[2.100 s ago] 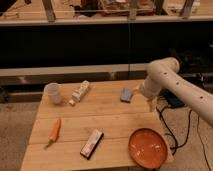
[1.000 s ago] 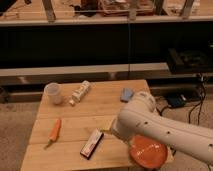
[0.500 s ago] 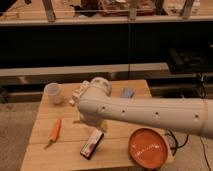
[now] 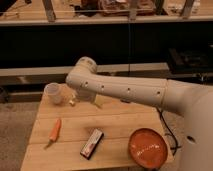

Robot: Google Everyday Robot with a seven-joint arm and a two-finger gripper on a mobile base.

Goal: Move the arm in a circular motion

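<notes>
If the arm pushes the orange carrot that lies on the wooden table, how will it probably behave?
The orange carrot lies flat on the wooden table, so it cannot tip. Its tapered, round body would probably roll in a curve or pivot. It looks stiff and light. The cream-white arm reaches left above the table; its gripper hangs near the white cup, apart from the carrot.

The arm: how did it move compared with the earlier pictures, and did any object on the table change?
The arm swept from the table's right side across to the back left, its gripper now beside the cup. It grasped nothing. Carrot, packet and orange bowl stayed put.
</notes>
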